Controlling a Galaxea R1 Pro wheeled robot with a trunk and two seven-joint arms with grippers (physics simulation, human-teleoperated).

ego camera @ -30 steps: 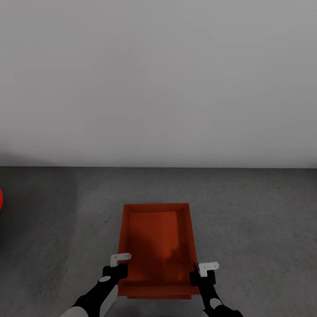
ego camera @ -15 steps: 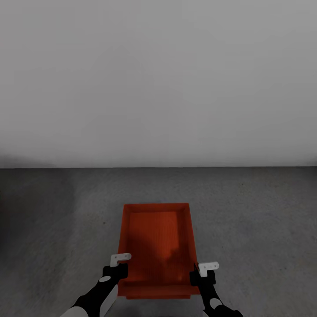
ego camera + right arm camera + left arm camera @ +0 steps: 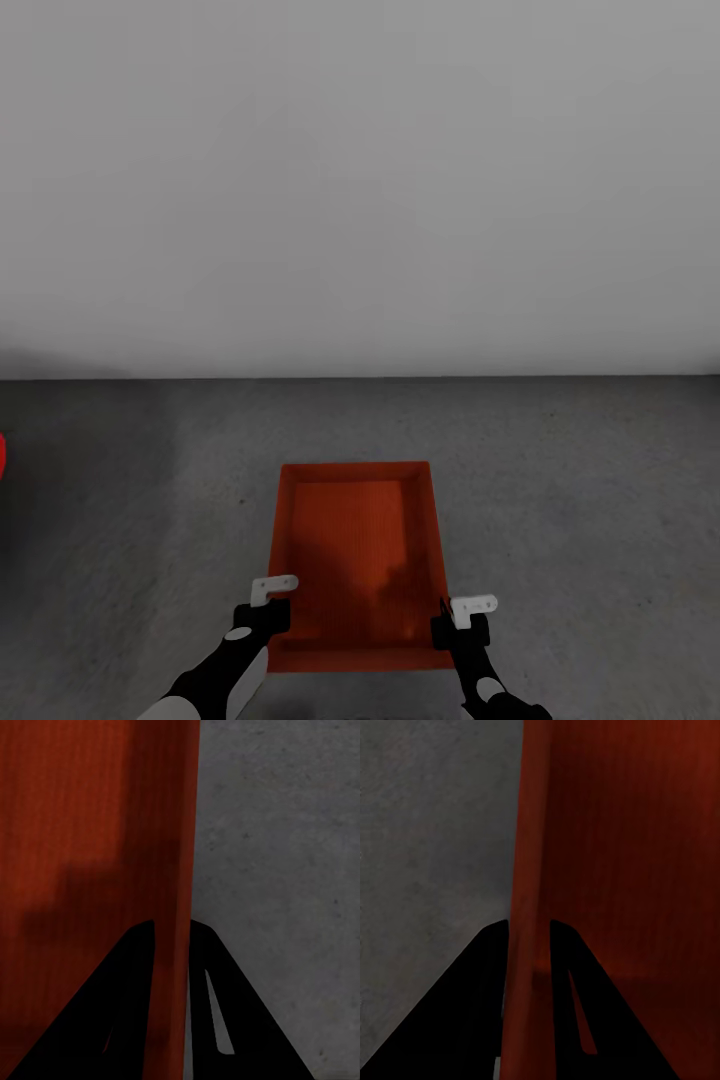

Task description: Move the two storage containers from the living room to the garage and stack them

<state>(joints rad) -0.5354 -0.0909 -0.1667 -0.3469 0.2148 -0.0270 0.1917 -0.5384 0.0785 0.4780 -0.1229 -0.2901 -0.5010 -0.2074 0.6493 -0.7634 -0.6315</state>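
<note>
One red-orange open-top storage container (image 3: pixel 355 540) sits low in the head view, over the garage's dark grey floor (image 3: pixel 580 480). My left gripper (image 3: pixel 268 610) is shut on its left wall near the front corner. My right gripper (image 3: pixel 445 625) is shut on its right wall. In the left wrist view the thin wall (image 3: pixel 529 832) runs between the two dark fingers (image 3: pixel 472 1005). The right wrist view shows the other wall (image 3: pixel 184 832) pinched the same way, with floor (image 3: pixel 277 870) beside it. I cannot tell whether the container touches the floor.
A plain light grey wall (image 3: pixel 360 180) stands ahead and meets the floor a short way beyond the container. A sliver of something bright red (image 3: pixel 2 455) shows at the far left edge. Open concrete lies on both sides of the container.
The container's near front face shows as a thinner strip than before. The red sliver at the left edge vanished half a second ago and is back, so the view swung slightly. Both grips are unchanged.
</note>
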